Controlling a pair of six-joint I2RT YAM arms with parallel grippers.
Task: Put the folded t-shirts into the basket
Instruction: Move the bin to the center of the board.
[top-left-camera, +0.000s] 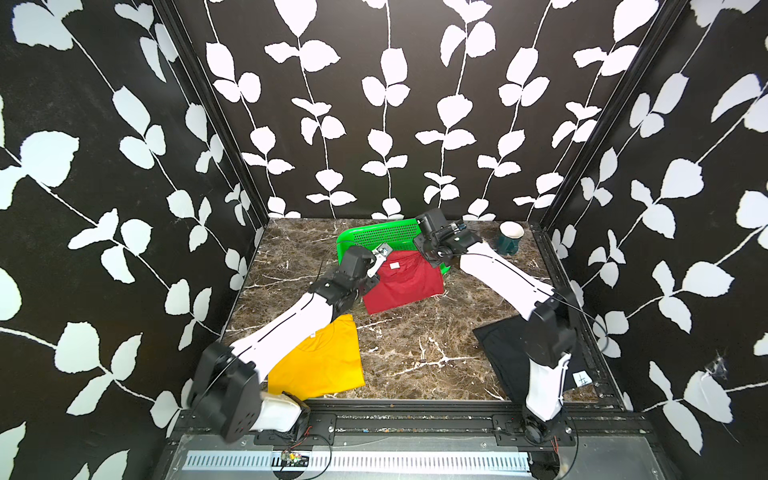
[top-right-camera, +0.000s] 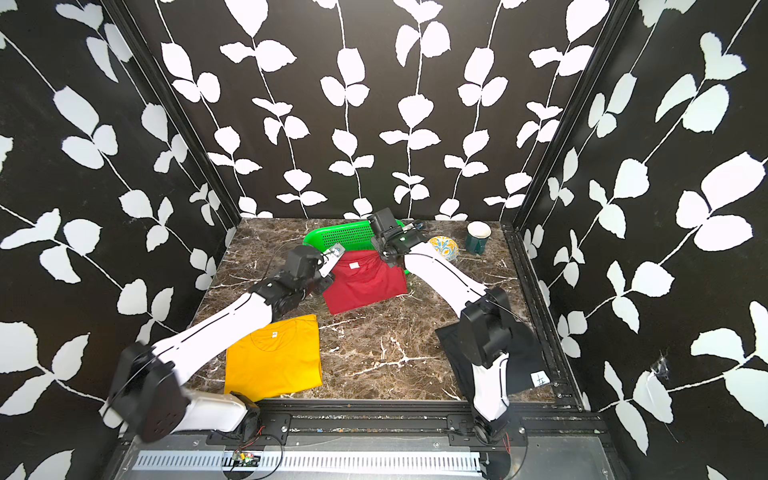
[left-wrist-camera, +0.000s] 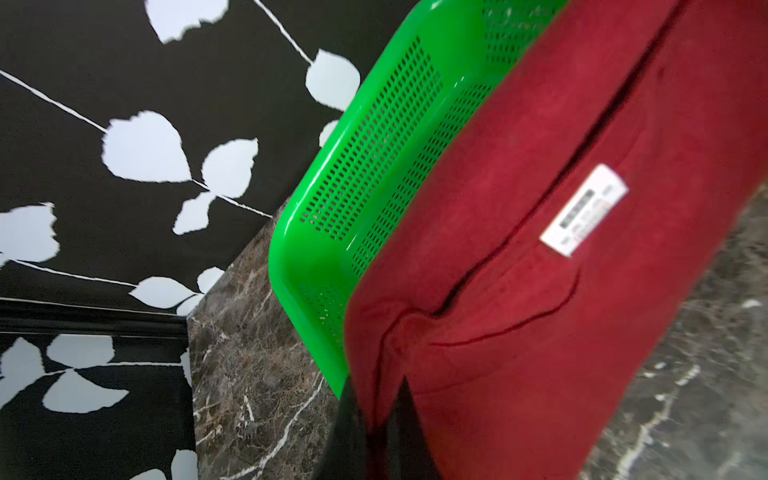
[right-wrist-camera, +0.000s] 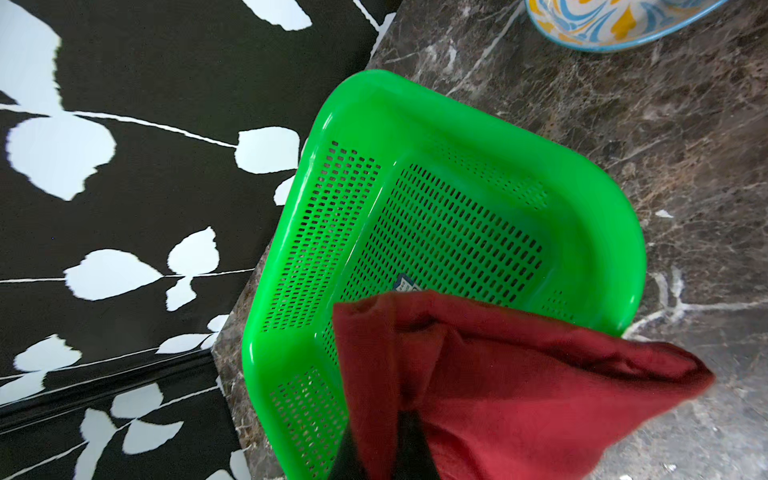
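Note:
The dark red folded t-shirt (top-left-camera: 405, 282) (top-right-camera: 365, 282) is held by its two far corners. My left gripper (top-left-camera: 372, 271) (left-wrist-camera: 380, 415) is shut on its left corner and my right gripper (top-left-camera: 432, 259) (right-wrist-camera: 384, 428) is shut on its right corner. The shirt's far edge overlaps the near rim of the green basket (top-left-camera: 374, 235) (right-wrist-camera: 457, 232), whose mesh floor is bare beyond it; the near part hangs over the marble. The yellow folded t-shirt (top-left-camera: 324, 361) lies front left, partly under my left arm. The black one (top-left-camera: 507, 353) lies front right under my right arm.
A dark green mug (top-left-camera: 510, 239) stands at the back right. A patterned bowl (top-right-camera: 444, 248) (right-wrist-camera: 615, 20) sits between the mug and the basket, close behind my right wrist. Patterned walls close in the table's left, back and right sides.

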